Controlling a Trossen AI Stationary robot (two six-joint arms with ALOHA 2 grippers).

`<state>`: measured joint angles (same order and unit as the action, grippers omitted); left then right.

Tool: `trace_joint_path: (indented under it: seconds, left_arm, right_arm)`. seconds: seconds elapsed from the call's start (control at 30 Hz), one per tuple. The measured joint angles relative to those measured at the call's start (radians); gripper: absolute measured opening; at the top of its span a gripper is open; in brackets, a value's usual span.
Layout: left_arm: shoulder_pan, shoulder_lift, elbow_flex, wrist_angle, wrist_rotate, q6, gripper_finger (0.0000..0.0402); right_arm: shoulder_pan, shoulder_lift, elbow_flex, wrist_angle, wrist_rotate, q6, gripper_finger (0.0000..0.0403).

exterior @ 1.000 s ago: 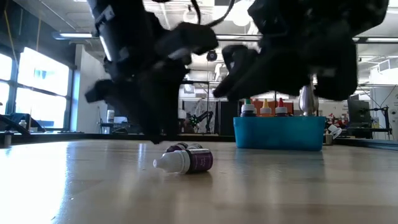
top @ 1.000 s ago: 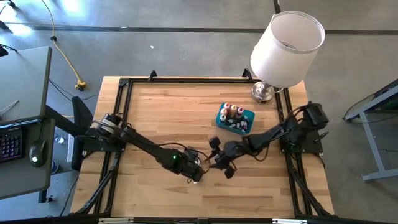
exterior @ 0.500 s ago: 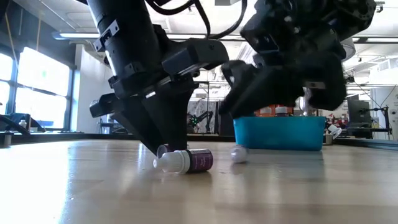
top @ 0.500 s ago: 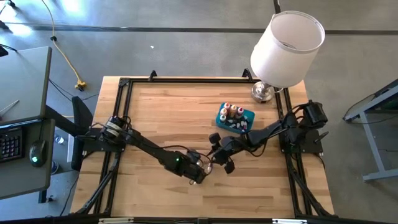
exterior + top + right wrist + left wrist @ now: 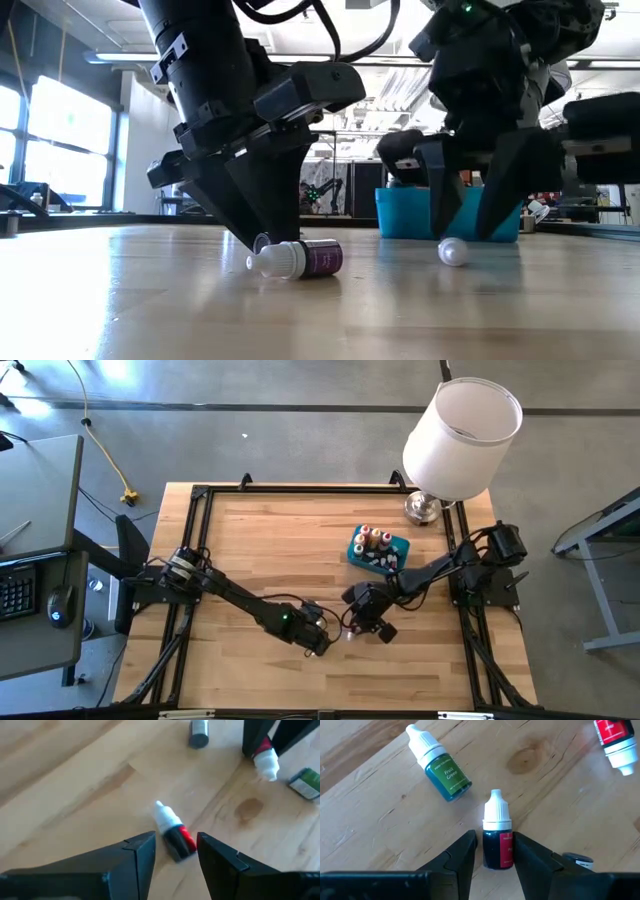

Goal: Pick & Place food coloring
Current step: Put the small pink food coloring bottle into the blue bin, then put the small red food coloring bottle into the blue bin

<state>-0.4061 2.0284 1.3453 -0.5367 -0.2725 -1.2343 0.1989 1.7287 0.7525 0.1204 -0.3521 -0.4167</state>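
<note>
A dark food coloring bottle (image 5: 497, 842) with a white cap lies on its side on the wooden table. My left gripper (image 5: 494, 836) points steeply down over it, open, one finger close on each side of its body; in the low view the tips (image 5: 262, 240) reach table height behind the bottle (image 5: 298, 258). A red-and-black bottle (image 5: 176, 834) also lies flat. My right gripper (image 5: 175, 838) straddles it, open, with gaps on both sides; the low view shows its white cap (image 5: 452, 252) between the fingers. From above, the left gripper (image 5: 325, 644) and right gripper (image 5: 358, 630) stand close together.
A green bottle (image 5: 442, 770) and a red bottle (image 5: 615, 740) lie loose near the left gripper. A grey capped piece (image 5: 199, 732) lies farther off. The teal bin (image 5: 378, 550) holds several bottles at the right back. A lamp (image 5: 460, 440) stands at the far right corner.
My left gripper has sunk to the table around the dark bottle, then kept still. My right gripper has tipped from slanting to pointing more steeply down and gone lower, its fingers now astride the red-and-black bottle, which shows farther toward the table's right edge than half a second ago.
</note>
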Motion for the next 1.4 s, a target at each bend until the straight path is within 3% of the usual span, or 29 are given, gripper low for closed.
trace_joint_path:
  seconds: [0.47, 0.67, 0.87, 1.07, 1.27, 1.4]
  left_arm:
    - [0.000, -0.008, -0.001, 0.012, -0.007, 0.003, 0.0129]
    - [0.001, -0.042, 0.055, -0.053, -0.035, 0.086, 0.0129]
    - [0.015, -0.083, 0.214, -0.296, -0.175, 0.201, 0.0129]
    - [0.022, -0.089, 0.369, -0.562, -0.264, 0.218, 0.0129]
    - [0.021, -0.088, 0.397, -0.635, -0.267, 0.224, 0.0129]
    - [0.021, -0.088, 0.402, -0.648, -0.270, 0.225, 0.0129]
  right_arm:
    - [-0.001, 0.075, 0.002, 0.011, -0.009, -0.036, 0.0138]
    - [0.000, 0.079, 0.000, 0.054, -0.011, -0.029, 0.0138]
    - [0.001, 0.079, 0.000, 0.060, -0.004, 0.048, 0.0138]
    - [0.040, 0.079, -0.010, 0.091, 0.043, 0.077, 0.0138]
    - [0.095, 0.079, -0.017, 0.114, 0.182, 0.079, 0.0125]
    - [0.104, 0.079, -0.017, 0.116, 0.180, 0.098, 0.0095]
